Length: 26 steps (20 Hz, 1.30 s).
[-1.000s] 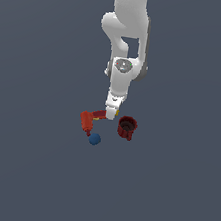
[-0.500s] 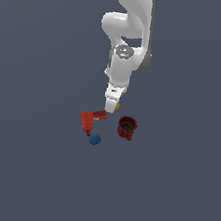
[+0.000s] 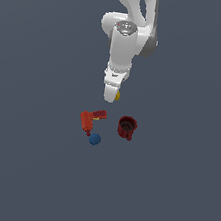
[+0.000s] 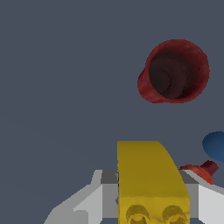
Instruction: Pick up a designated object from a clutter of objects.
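Note:
My gripper [image 3: 111, 97] is shut on the tiny yellow blocky piece [image 3: 117, 96] and holds it above the floor, clear of the group. In the wrist view the yellow piece [image 4: 148, 179] fills the space between my grey fingers [image 4: 199, 203]. Below it on the floor lie the red L-shaped tool [image 3: 89, 120], the dark red mug [image 3: 126, 127] and the small blue ball [image 3: 94, 139]. The wrist view also shows the mug [image 4: 175, 72] from above, the ball [image 4: 215, 145] at the frame edge and a bit of the red tool [image 4: 202, 170].
The three left items sit close together on a plain dark grey floor [image 3: 22, 169]. The white arm [image 3: 128, 39] rises above them toward the top of the exterior view.
My gripper has risen with the yellow piece, away from the red tool and the mug. The other items have not moved.

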{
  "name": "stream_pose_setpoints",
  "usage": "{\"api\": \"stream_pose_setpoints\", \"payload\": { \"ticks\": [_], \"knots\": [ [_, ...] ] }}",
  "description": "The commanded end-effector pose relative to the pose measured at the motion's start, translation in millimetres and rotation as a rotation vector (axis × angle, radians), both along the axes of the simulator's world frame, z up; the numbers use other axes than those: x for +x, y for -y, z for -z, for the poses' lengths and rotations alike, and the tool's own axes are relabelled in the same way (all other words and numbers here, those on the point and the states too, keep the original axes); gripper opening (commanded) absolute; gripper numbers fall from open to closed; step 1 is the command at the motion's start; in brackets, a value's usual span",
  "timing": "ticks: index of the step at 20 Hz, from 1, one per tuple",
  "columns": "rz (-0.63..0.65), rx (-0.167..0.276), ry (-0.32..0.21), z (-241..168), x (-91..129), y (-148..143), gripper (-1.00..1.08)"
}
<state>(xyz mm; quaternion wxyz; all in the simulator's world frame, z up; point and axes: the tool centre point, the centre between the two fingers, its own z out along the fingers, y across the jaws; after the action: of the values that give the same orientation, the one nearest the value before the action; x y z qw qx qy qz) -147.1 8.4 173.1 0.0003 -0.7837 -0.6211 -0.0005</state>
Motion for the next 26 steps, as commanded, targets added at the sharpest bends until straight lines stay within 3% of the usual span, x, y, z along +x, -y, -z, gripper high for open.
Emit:
{"api": "stream_pose_setpoints", "payload": {
  "ticks": [1,26],
  "knots": [
    [0.0,0.001,0.0,-20,1,2,-1.0],
    [0.001,0.0,0.0,-225,18,25,-1.0]
  ]
}}
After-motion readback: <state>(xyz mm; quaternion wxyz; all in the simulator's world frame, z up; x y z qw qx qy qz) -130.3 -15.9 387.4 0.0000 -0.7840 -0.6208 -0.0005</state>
